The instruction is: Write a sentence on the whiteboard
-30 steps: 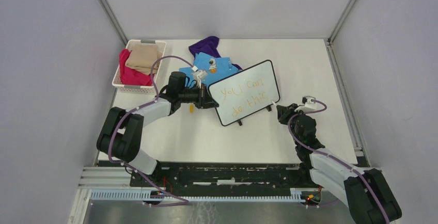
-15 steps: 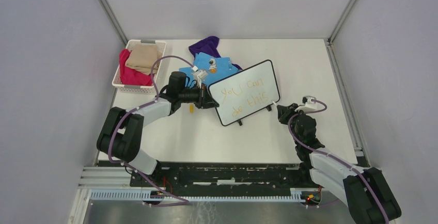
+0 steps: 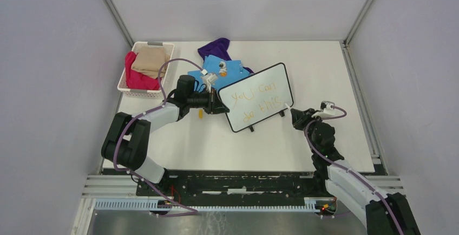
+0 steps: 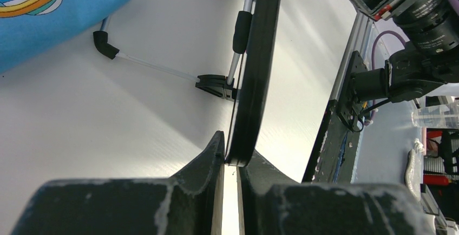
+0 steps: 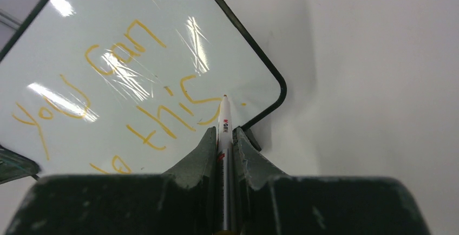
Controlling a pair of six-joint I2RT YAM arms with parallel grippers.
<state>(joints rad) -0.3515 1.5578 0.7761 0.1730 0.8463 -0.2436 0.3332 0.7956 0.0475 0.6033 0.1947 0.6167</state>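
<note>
Orange-yellow sentence [image 3: 254, 100] "you can do this" runs in two lines on the whiteboard [image 3: 270, 83], which stands tilted mid-table on black feet. Left gripper [image 4: 231, 156] pinches its frame edge. Right gripper [image 5: 224, 137] clamps a white marker [image 5: 224, 117], tip by the last "s", contact unclear. Blue cloth [image 3: 226, 71] lies behind, and a basket [image 3: 123, 79] sits far left.

Bright, even overhead light; glare streaks on the whiteboard [image 5: 162, 67]; near fingers [image 5: 196, 164] perhaps soft.
</note>
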